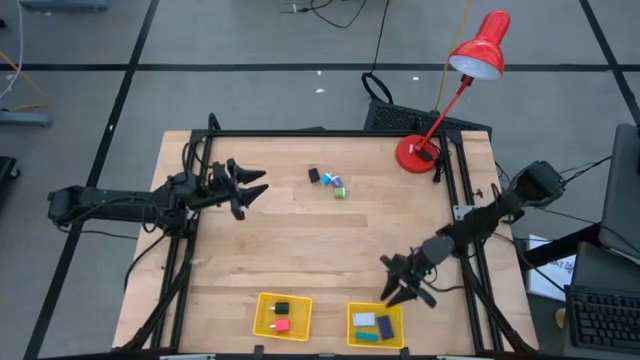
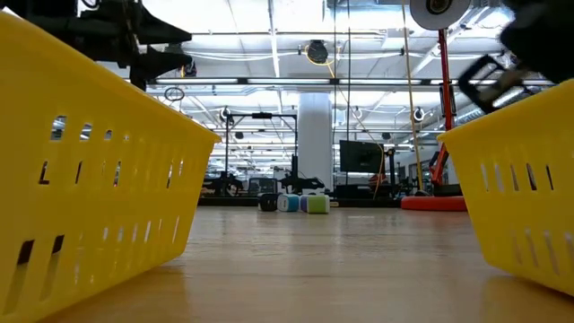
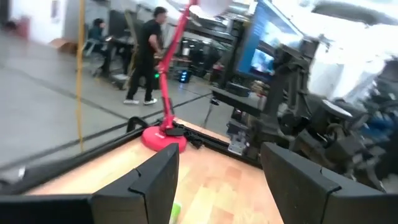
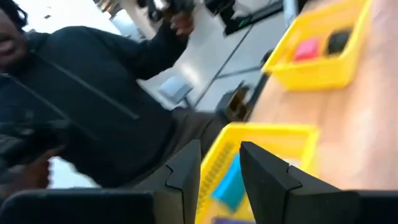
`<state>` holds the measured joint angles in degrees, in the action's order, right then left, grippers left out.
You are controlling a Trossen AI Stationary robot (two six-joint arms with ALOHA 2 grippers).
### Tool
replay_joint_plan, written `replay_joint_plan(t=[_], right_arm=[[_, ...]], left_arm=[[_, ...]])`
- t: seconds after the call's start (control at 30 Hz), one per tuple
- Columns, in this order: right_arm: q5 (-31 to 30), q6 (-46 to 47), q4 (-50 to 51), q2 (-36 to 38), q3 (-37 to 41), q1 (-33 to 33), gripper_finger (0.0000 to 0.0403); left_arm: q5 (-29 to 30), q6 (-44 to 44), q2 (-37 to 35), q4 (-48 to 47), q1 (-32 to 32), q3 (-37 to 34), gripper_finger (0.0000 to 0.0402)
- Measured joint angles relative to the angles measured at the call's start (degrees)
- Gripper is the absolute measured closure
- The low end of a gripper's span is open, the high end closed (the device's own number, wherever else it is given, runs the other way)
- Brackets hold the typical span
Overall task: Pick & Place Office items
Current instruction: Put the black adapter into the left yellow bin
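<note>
Four small office items (image 1: pixel 327 181) sit in a tight cluster on the far middle of the desk (image 1: pixel 320 240): a black one, a light blue one, a purple one and a green one, close together. From the low view they show as a short row of little blocks between the two yellow trays.

Near the front edge, the left yellow tray (image 1: pixel 283 315) holds a black piece and a pink-red piece. The right yellow tray (image 1: pixel 376 326) holds a white-silver piece, a dark blue piece and a teal one.

The right claw (image 1: pixel 403 283) hangs just beside the far edge of the right tray, its fingers a narrow gap apart with nothing between them. The left claw (image 1: pixel 250 188) hovers over the desk's left side, spread and empty, pointing toward the cluster with bare wood between.

A red desk lamp (image 1: pixel 440 100) stands at the far right corner, well apart from the cluster. In the right wrist view a person in a dark top (image 4: pixel 81 93) sits just beyond the desk's front edge.
</note>
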<state>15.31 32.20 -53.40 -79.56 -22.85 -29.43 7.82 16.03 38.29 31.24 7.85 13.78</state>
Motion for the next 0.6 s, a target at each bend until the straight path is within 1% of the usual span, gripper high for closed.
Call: replay_joint_plan(t=[0.13,0.23,0.27,0.33,0.43,0.5,0.57,0.6], right_arm=[[-0.05,-7.18,2.68,3.26,0.00,5.05,0.0302],[-0.93,-12.46,4.90,5.30,0.00,9.96,0.0303],[-2.28,-13.91,4.97,5.78,0.00,11.69,0.0303],[-6.66,-16.79,5.21,6.64,0.00,15.16,0.0303],[-16.59,-20.42,4.77,6.94,0.00,19.77,0.0303],[-23.89,-21.41,4.29,6.94,0.00,22.26,0.0303],[-29.59,-21.42,4.21,6.94,0.00,24.35,0.0303],[-31.50,-21.32,4.21,6.94,0.00,25.33,0.0303]], left_arm=[[0.83,4.61,4.09,-0.26,-0.30,0.18,0.0172],[0.76,6.39,9.78,-0.70,-0.88,1.46,0.0172],[1.02,7.00,12.07,-0.67,-0.96,2.12,0.0172],[1.27,8.56,17.05,-2.25,-0.96,4.02,0.0171],[1.64,8.82,25.52,-7.29,-0.91,8.93,0.0166],[2.51,6.47,31.48,-11.95,-0.77,13.37,0.0154],[3.71,2.42,36.90,-16.99,-0.13,17.95,0.0137],[4.76,0.27,39.50,-19.33,0.31,20.29,0.0128]])
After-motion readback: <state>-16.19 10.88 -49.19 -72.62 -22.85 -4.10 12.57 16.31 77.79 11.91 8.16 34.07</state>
